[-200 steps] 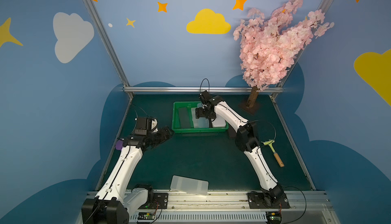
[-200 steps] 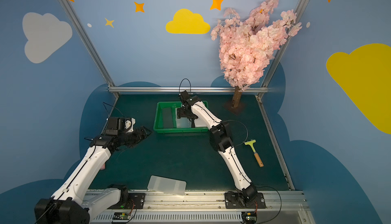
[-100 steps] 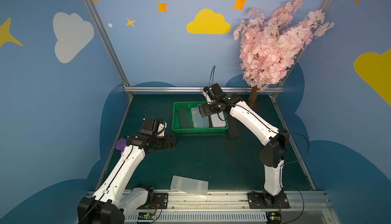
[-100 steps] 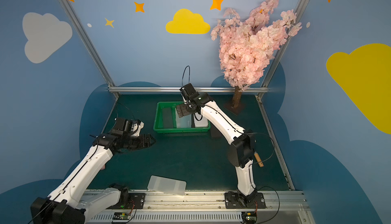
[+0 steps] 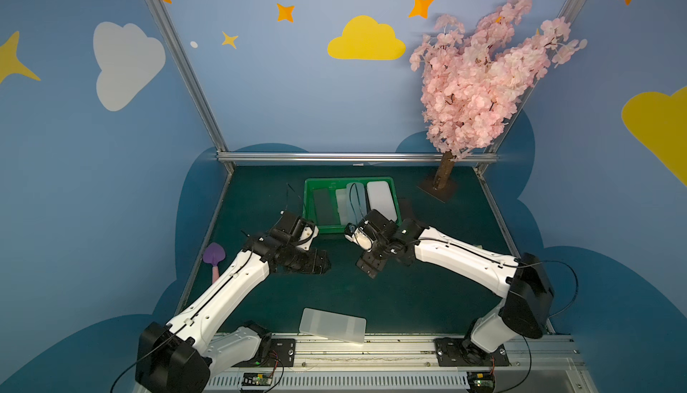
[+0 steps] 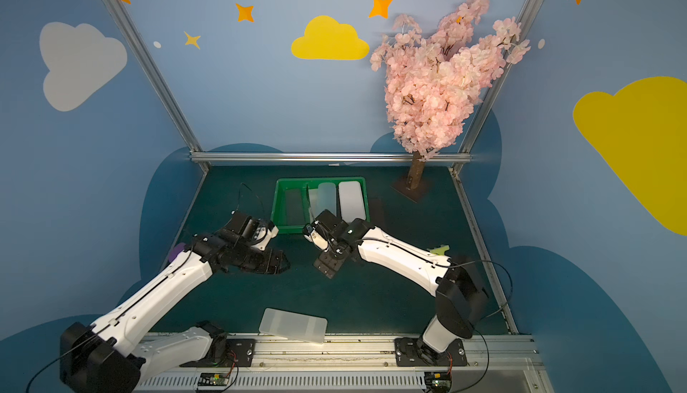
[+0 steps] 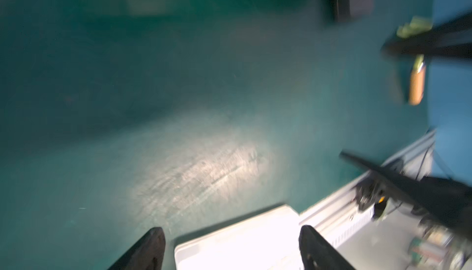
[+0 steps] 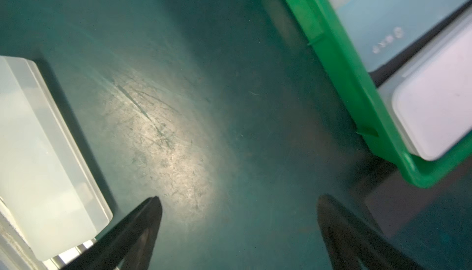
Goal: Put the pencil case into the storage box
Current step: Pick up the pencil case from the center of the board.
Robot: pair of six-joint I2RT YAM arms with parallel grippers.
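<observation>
Both top views: mounted high at the cell front, angled down toward the back wall (image 5: 297, 94), covering the whole table (image 5: 409, 298) with near-identical framing. Left wrist view: low, close over the table, blurred. Right wrist view: low, close, sharp. All four views share the storage box (image 5: 327, 229) and the loose pencil case (image 5: 332, 325).

Dark green table (image 5: 409, 298) bears storage box (image 5: 323, 228), pencil case (image 5: 332, 330), tree (image 5: 442, 179), purple spade (image 5: 214, 253).

Storage box (image 5: 349, 179) is marked bright green, holding a white case (image 5: 380, 198) and a frosted pale-blue case (image 6: 328, 198). The surface (image 5: 409, 298) is logged dark teal with a scuffed pale patch, the pencil case (image 5: 332, 330) translucent white. Walls (image 5: 297, 94) are painted blue with yellow and white clouds and orange stars; the tree (image 5: 483, 75) is noted pink.
</observation>
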